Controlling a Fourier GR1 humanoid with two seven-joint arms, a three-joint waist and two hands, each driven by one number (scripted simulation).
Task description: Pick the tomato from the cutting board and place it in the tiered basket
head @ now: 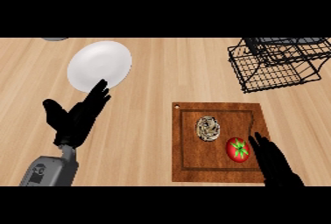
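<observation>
A red tomato (238,149) with a green stem lies on the right part of the brown wooden cutting board (194,168). My right hand (275,162) rises from the lower edge just right of the tomato, fingers straight and open, fingertips beside it. Whether they touch it I cannot tell. The black wire tiered basket (278,65) stands at the far right of the counter. My left hand (76,118) rests open at the left, fingers up, holding nothing.
A round speckled grey-brown object (208,129) lies on the board up and left of the tomato. A white plate (100,65) sits at the far left, just beyond my left hand's fingertips. A grey object (55,39) peeks in at the top left.
</observation>
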